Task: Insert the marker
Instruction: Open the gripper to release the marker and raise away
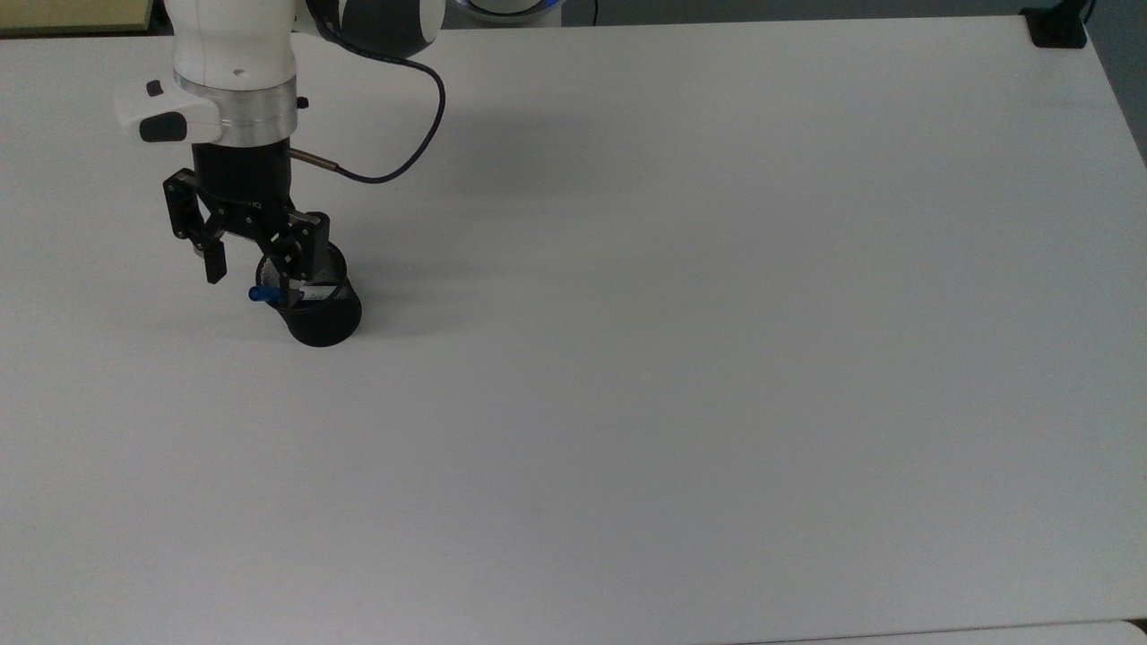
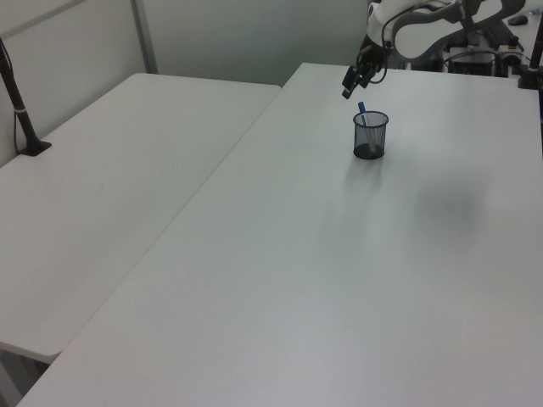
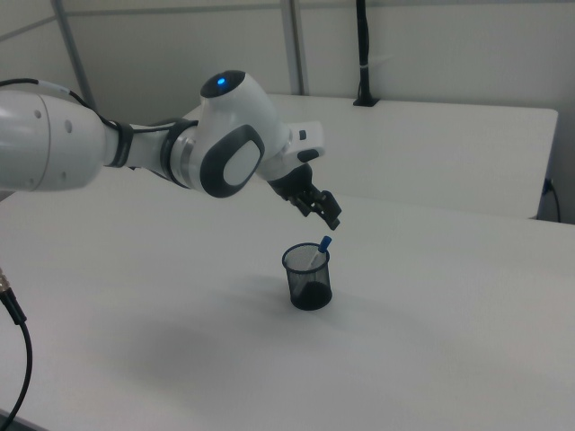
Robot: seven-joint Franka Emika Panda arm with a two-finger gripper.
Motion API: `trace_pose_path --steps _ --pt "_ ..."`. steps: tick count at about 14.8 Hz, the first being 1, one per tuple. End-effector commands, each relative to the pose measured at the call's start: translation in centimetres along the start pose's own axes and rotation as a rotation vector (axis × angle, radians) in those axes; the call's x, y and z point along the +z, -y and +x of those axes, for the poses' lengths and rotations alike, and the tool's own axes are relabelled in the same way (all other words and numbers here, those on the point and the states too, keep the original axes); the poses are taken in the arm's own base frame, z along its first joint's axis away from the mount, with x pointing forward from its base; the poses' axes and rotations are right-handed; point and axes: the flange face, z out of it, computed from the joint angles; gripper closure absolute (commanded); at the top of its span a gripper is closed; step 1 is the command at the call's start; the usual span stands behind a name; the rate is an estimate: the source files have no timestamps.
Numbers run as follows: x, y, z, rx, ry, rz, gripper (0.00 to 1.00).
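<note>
The top view is looking steeply down; the left and right views are seemingly facing from opposite ends, all sharing the surface (image 1: 717, 358) and cup (image 2: 370, 136).

2 plain white rectangular tables (image 2: 127, 170) stand side by side, a narrow gap between. Pale grey-green wall panels (image 2: 246, 34) behind; black clamped pole (image 2: 17, 102) at one table's edge.

Robotics lab. White Franka arm (image 3: 135, 148) mounted at the desk (image 1: 681, 358) edge, plain white worktop, second identical desk (image 2: 110, 186) beside it, black clamp post (image 2: 15, 97) at its far edge, bare partition walls (image 3: 431, 54), loose cable (image 3: 16, 359).
</note>
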Motion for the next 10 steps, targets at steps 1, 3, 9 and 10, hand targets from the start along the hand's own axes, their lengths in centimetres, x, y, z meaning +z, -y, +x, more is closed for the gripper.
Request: trace_pose_path --steps 1,3,9,10 --pt "-3.7 1.1 -0.1 0.005 0.144 0.026 0.02" --pt "-5.9 2.5 0.2 -0.020 0.254 0.047 0.00" --pt "-13.4 7.7 -0.3 -0.182 0.433 0.114 0.00" --pt "-14.6 7.9 -0.6 -0.187 0.439 0.118 0.00"
